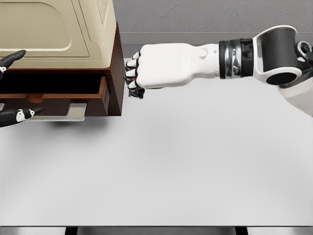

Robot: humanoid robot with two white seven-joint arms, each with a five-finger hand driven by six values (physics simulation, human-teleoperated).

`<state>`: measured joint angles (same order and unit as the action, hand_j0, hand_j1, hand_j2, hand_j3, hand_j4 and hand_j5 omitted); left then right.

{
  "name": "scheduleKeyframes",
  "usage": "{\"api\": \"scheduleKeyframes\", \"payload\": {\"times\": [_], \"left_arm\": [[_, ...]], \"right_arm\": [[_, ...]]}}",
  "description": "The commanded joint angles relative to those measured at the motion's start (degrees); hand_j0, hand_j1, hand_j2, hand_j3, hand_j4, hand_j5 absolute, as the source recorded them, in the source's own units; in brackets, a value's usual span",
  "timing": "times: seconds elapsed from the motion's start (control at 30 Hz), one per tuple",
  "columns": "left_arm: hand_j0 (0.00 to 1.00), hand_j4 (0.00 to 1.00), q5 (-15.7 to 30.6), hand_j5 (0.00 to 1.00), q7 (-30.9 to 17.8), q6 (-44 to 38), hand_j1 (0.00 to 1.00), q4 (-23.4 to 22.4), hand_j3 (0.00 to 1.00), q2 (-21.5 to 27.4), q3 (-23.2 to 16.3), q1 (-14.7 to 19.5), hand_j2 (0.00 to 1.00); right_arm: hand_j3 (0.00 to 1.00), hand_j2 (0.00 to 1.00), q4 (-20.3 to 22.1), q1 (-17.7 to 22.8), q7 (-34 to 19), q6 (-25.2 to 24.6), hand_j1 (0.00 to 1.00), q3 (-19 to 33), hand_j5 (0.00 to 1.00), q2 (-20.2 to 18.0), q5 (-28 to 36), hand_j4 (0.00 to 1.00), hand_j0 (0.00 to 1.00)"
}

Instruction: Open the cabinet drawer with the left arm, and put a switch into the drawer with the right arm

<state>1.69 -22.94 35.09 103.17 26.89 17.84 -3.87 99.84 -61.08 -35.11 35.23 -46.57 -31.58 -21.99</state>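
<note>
Drawer [54,95] stands pulled out, just left of the right hand [139,73] — fingers curled on something small, unclear; no writing legible. Left hand [14,88] fingers spread.

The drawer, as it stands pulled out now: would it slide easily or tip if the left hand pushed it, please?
The drawer probably slides straight, since it sits level in the cabinet. It looks rigid wood, so unlikely to flex. Its handle hangs below the front, so pushing there might bind it slightly.

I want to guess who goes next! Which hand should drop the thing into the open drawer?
Probably the right hand: its fingers are curled around something small beside the cabinet, near the open drawer. The left hand shows only fingertips at the picture's left edge.
</note>
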Motion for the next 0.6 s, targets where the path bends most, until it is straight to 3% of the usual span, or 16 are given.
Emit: {"api": "scheduleKeyframes", "payload": {"times": [0.0, 0.33, 0.57], "left_arm": [[1.0, 1.0, 0.4, 1.0, 0.0, -0.1, 1.0, 0.0, 1.0, 0.0, 0.0, 0.0, 1.0], [1.0, 1.0, 0.4, 1.0, 0.0, -0.1, 1.0, 0.0, 1.0, 0.0, 0.0, 0.0, 1.0], [1.0, 1.0, 0.4, 1.0, 0.0, -0.1, 1.0, 0.0, 1.0, 0.0, 0.0, 0.0, 1.0]], "right_arm": [[0.35, 0.35, 0.1, -0.3, 0.1, -0.2, 0.35, 0.0, 0.35, 1.8, 0.3, 0.35, 0.35], [0.35, 0.35, -0.4, -4.0, 0.1, -1.2, 0.35, -0.6, 0.35, 7.4, 0.1, 0.35, 0.35], [0.35, 0.35, -5.7, -4.2, 0.1, -1.2, 0.35, -0.7, 0.35, 15.0, -0.4, 0.35, 0.35]]}}
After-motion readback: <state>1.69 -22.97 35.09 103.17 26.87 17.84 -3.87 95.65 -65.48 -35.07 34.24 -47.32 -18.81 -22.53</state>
